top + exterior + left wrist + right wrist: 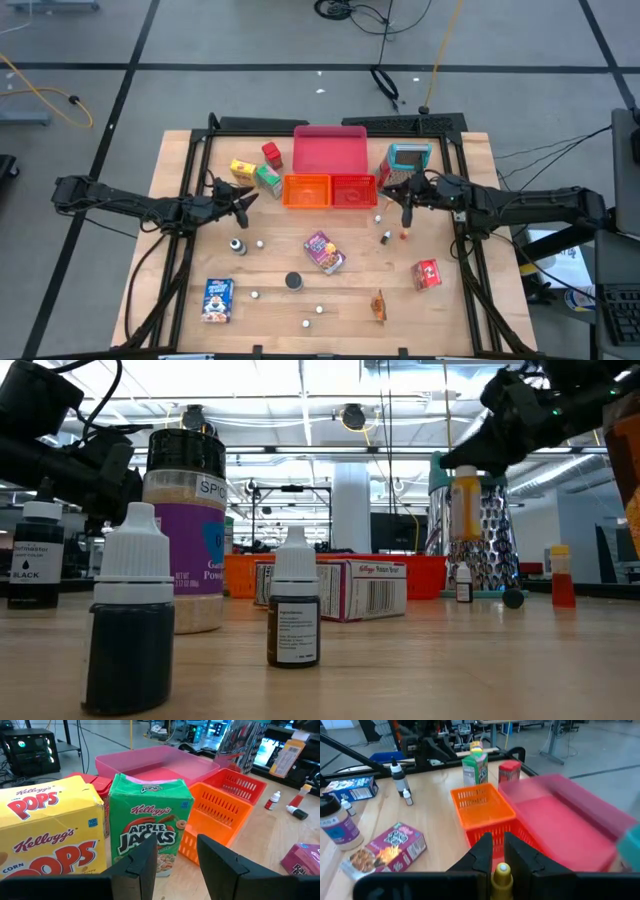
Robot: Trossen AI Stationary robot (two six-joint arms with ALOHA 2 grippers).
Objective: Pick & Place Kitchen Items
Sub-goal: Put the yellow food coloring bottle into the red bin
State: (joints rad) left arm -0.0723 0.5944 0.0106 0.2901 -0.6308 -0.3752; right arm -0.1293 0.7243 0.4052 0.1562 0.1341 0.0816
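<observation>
My right gripper [405, 203] is shut on a small yellow bottle [465, 505], in the air just right of the red bin [353, 190]. My left gripper [243, 203] stands open near the table's left side with nothing between its fingers. It faces the green Apple Jacks box [150, 830], which stands upright beside the yellow Corn Pops box [50, 830]. A purple packet [325, 252], a red packet [428, 273], a blue box [218, 299] and a black can [293, 281] lie on the table nearer its front. My right gripper pinches the yellow bottle at its top end [502, 872] between the two fingers [482, 852]. The fingers come at it about level, from the table's right side. The bottle hangs upright below them, lifted clear of the table.
The flat pink tray [330, 150] lies at the back, with the orange bin [307, 190] and the red bin in front of it. A metal grater [408, 160] stands behind my right gripper. Two tiny bottles [385, 237] [404, 233] stand just below it. Small white-capped bottles stand scattered.
</observation>
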